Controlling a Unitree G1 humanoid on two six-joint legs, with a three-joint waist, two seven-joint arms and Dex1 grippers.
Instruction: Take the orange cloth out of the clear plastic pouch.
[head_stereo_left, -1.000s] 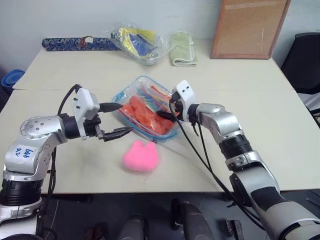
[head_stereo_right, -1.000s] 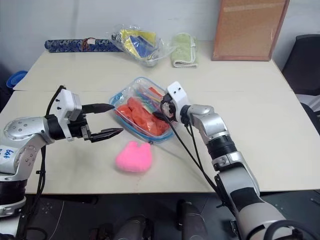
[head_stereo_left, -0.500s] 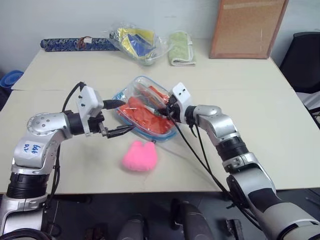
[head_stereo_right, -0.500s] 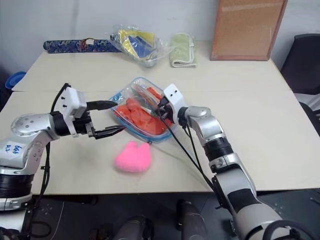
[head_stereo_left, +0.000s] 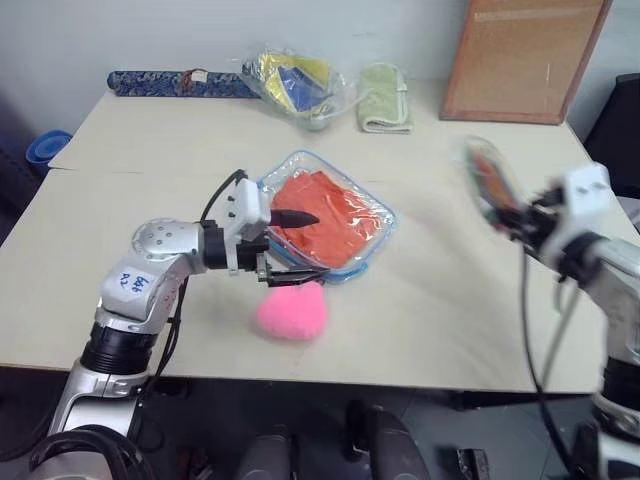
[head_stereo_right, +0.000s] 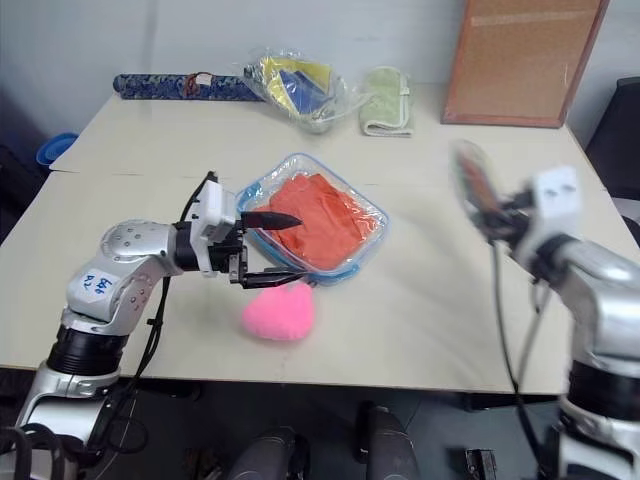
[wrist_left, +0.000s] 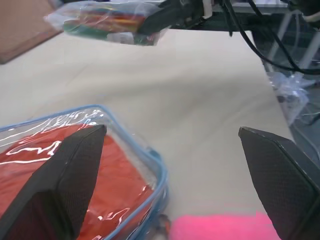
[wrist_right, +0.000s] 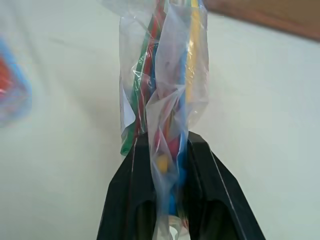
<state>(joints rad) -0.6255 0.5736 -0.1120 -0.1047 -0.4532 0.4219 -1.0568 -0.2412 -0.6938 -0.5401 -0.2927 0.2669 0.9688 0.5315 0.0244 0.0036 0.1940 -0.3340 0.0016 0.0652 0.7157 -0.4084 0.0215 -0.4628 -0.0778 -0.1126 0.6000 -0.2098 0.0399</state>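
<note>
The clear plastic pouch (head_stereo_left: 372, 232) with light blue edging lies flat mid-table, and the orange cloth (head_stereo_left: 335, 220) is inside it. My left gripper (head_stereo_left: 316, 244) is open at the pouch's near left edge; one finger (wrist_left: 65, 180) is over the cloth, the other (wrist_left: 280, 185) is off the pouch's corner (wrist_left: 156, 165). Far to the right, my right gripper (wrist_right: 167, 165) is shut on a small clear packet of coloured pens (wrist_right: 162, 90), held up above the table (head_stereo_left: 484, 180).
A pink plush lump (head_stereo_left: 292, 310) lies just in front of the pouch, under my left gripper. At the back edge are a wrinkly clear bag (head_stereo_left: 298, 82), a pale green towel (head_stereo_left: 385, 98), a dark patterned roll (head_stereo_left: 170, 82) and a leaning cork board (head_stereo_left: 525, 55).
My right gripper shut on the pen packet and swung it out of the pouch, far to the right. My left gripper moved right to the pouch's edge. The camera shifted.
</note>
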